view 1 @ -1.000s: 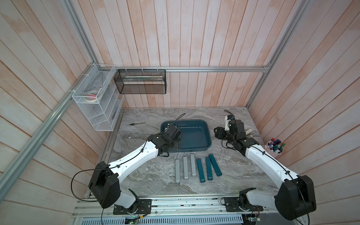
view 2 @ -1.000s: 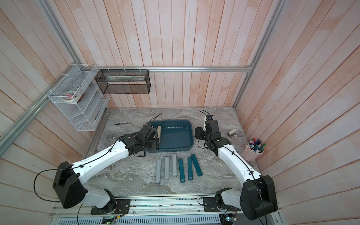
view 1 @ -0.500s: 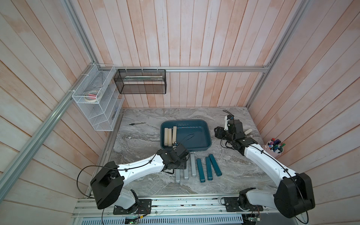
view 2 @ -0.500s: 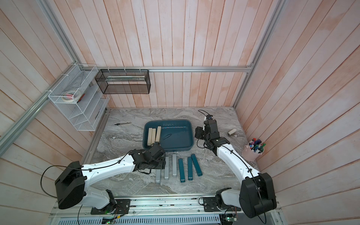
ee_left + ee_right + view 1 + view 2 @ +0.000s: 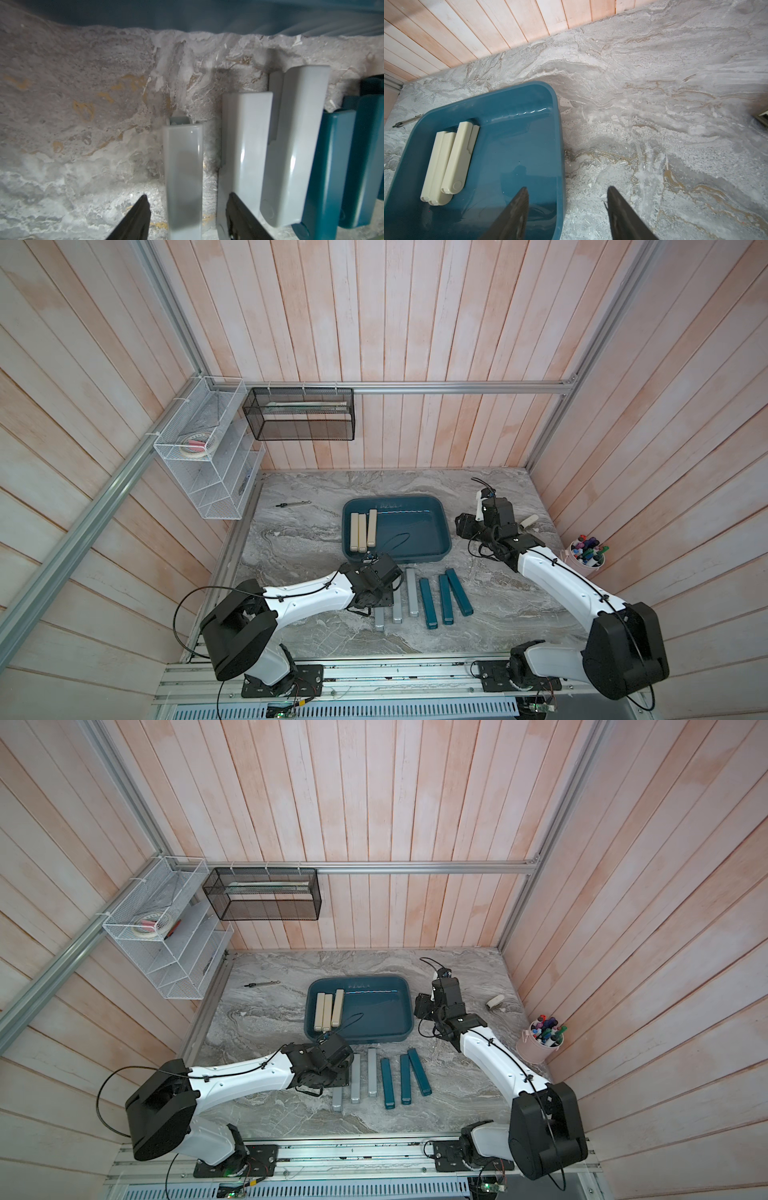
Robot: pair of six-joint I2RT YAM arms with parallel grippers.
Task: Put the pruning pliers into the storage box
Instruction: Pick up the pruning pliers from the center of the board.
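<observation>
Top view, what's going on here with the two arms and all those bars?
The left gripper is down over the row of bars, its open jaws either side of the end grey bar, not yet gripping it. Three beige bars already lie in the tub. The other two grey bars and three teal bars lie outside it. The right gripper hangs open and empty over the tub's edge.

The storage box (image 5: 517, 128) is glossy teal plastic that catches the light. The grey pruning pliers (image 5: 245, 145) look like smooth plastic with a soft sheen. The tabletop (image 5: 654, 104) is matt and marble-patterned, the walls (image 5: 415, 323) pale wooden boards, the basket (image 5: 299, 431) black metal mesh.
</observation>
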